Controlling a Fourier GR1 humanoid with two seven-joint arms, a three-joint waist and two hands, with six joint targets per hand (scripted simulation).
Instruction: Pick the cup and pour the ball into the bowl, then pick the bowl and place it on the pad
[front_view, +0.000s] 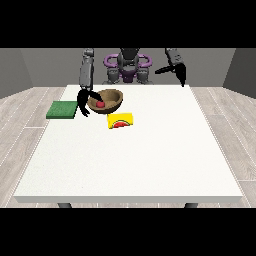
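Writing is nowhere to be read on anything I can see; the only marking is a red half-round shape on the near face of the yellow cup (120, 120).

White table (135, 160) fills most of the room's middle, its top plain and matte, with two dark legs showing under the near edge. Round it runs a pale wood-plank floor, and grey walls close off the far side.

Going from the left: one green pad (62, 109) lies flat on the table's far left edge. Just right of it hangs the hand at the view's left (84, 100), its dark fingers curled down at the left rim of the bowl (106, 100); it looks to be pinching that rim, though the fingers are small. One brown bowl, tilted a little, with its rim low towards me, holds one red ball (100, 104) inside. The bowl is beside the pad, not on it. One cup lies on its side just near and right of the bowl.

Further right, the hand at the view's right (179, 70) is raised above the table's far edge, well apart from everything, fingers pointing down; whether they are spread I cannot tell.
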